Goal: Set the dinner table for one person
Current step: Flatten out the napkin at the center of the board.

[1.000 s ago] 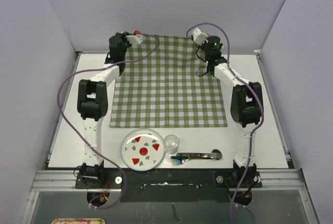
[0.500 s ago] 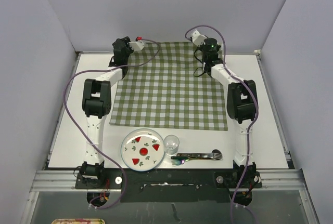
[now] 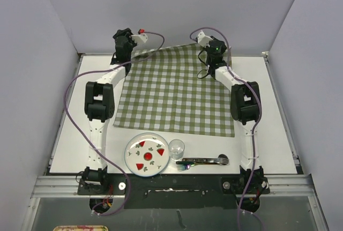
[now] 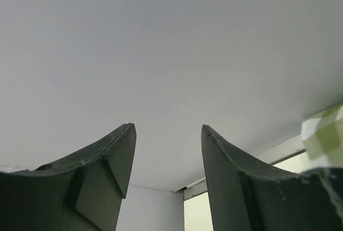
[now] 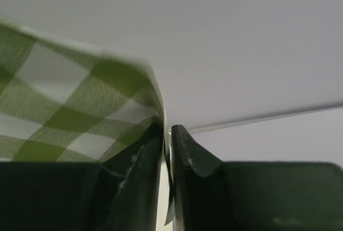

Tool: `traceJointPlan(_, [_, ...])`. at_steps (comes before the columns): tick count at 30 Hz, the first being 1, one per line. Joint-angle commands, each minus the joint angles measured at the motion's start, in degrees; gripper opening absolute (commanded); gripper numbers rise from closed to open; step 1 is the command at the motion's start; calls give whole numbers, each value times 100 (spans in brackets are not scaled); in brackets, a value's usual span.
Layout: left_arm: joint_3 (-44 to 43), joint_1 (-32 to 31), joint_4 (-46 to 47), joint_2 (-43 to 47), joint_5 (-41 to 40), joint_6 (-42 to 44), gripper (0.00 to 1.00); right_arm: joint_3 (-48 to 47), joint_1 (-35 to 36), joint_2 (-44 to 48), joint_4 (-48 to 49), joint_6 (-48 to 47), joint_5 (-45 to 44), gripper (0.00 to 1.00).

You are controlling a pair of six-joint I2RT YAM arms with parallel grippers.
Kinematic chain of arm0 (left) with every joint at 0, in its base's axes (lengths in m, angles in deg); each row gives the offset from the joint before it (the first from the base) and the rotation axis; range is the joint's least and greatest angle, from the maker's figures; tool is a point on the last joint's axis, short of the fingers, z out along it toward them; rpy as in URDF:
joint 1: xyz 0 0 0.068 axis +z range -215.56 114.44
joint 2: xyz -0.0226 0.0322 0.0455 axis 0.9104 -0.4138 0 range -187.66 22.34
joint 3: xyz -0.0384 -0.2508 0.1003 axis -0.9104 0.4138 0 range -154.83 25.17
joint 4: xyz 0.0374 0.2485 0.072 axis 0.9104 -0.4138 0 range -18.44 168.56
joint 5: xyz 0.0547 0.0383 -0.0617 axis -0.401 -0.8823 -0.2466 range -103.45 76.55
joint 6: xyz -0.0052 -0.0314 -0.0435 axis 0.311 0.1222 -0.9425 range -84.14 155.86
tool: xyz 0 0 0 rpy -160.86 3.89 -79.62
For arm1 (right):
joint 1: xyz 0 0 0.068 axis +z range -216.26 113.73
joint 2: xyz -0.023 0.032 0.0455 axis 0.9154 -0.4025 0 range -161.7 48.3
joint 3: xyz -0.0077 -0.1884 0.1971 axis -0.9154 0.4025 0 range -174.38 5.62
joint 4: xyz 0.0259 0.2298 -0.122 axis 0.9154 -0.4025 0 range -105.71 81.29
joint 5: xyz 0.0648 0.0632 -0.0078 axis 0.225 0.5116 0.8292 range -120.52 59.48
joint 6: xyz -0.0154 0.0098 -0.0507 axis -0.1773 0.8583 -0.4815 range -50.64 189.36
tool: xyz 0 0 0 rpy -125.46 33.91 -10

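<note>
One cloth [image 3: 177, 91] corner (green-checked) sits pinched in right claw [image 5: 167, 129]; left claw [image 4: 167, 129] gapes.

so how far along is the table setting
Done: the green checked cloth lies spread on the dinner table. In hand: the right gripper pinches its far right corner; the left gripper is open, holding nothing. Left: the plate, glass and cutlery wait at the near edge, off the cloth.

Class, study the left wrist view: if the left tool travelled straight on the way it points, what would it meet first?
Probably the grey back wall; nothing shows between it and the open left tool, though depth is unclear.
</note>
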Motion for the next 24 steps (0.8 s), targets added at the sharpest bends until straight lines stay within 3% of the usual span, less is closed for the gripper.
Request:
traceJointPlan(1, [-184, 22, 155, -90, -20, -134, 51, -699, -11, -207, 356, -48, -256, 22])
traceJointPlan(4, [-19, 15, 153, 23, -30, -200, 51, -1087, -11, -433, 4, 59, -273, 37])
traceJointPlan(6, [186, 14, 188, 171, 2, -233, 51, -1215, -19, -520, -149, 144, -241, 42])
traceJointPlan(15, [829, -4, 254, 546, 176, -169, 50, -1369, -13, -723, -191, 213, -118, 42])
traceJointPlan(24, [2408, -212, 610, 1633, 430, -297, 50, 36, -73, 428, -731, 835, 460, 40])
